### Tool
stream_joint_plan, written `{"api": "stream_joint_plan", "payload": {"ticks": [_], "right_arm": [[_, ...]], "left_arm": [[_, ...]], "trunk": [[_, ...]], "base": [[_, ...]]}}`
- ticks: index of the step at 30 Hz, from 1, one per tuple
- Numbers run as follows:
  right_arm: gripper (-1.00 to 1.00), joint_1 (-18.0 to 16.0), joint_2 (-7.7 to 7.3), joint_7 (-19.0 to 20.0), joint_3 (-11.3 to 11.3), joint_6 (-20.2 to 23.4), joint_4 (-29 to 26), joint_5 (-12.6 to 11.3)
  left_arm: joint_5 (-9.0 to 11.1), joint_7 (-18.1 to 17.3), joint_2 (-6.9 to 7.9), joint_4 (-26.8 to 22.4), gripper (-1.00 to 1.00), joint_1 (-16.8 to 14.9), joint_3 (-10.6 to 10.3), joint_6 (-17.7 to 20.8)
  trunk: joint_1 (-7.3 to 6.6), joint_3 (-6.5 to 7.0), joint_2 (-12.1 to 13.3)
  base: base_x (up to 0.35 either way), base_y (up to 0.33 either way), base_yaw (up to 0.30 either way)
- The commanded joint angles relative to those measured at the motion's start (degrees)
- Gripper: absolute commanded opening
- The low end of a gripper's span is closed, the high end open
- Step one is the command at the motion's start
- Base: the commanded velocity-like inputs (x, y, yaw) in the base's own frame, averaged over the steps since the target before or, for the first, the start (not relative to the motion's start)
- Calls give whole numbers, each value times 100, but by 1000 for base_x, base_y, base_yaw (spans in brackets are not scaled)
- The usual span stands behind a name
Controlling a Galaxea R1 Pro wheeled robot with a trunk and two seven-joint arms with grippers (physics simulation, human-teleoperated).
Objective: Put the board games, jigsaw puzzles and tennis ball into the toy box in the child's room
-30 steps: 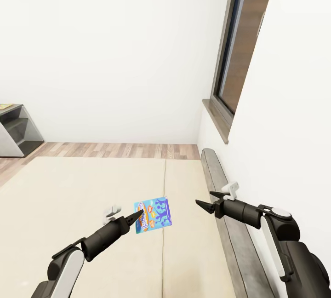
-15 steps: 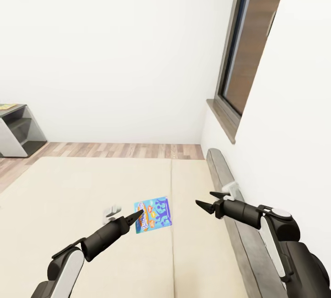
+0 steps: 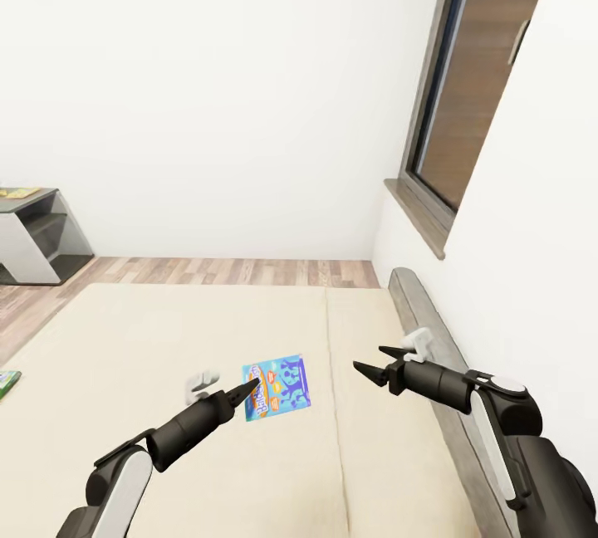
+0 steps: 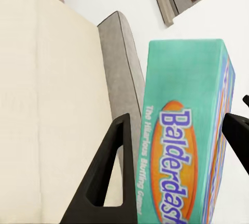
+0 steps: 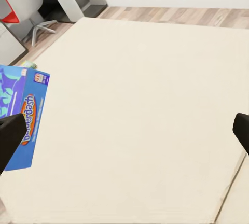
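The left gripper [image 3: 247, 393] is closed on the small blue board game [image 3: 277, 386] and holds it in the air over the bed [image 3: 124, 339]. In the left wrist view the two dark fingers [image 4: 106, 175] press the box [image 4: 189, 141] from both sides. I think it is lifted this way so it can travel to the toy box on the table. The right gripper [image 3: 372, 374] holds nothing, its fingers stand apart, and it waits on the right near the headboard [image 3: 432, 347], probably to stay out of the way.

The bed is wide and low, with a flat beige mattress and one seam along it. The headboard is a long grey band with a rounded edge, against the white wall under a dark window frame [image 3: 432, 148]. On the far left a grey shelf unit [image 3: 33, 235] stands on the wood-plank floor [image 3: 208, 271]. The game box is thin and rectangular, with teal sides and an orange title oval. At the left edge, on the bed, a small green corner [image 3: 7, 380] shows, perhaps another game.
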Motion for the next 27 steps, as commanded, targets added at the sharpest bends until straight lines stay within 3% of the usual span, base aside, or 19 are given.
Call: {"api": "stream_joint_plan", "payload": {"ticks": [1,27], "right_arm": [[100,-6,1,23,-6,42,-5,2],[100,-6,1,23,-4,40,-8,-2]], "left_arm": [[51,-4,0,-2,-100,-5,7,47],[48,-3,0,-2,-100,-6,-7,47]], "trunk": [[3,-12,-12],[3,-12,-12]], "base": [[0,265,0],[0,266,0]]}}
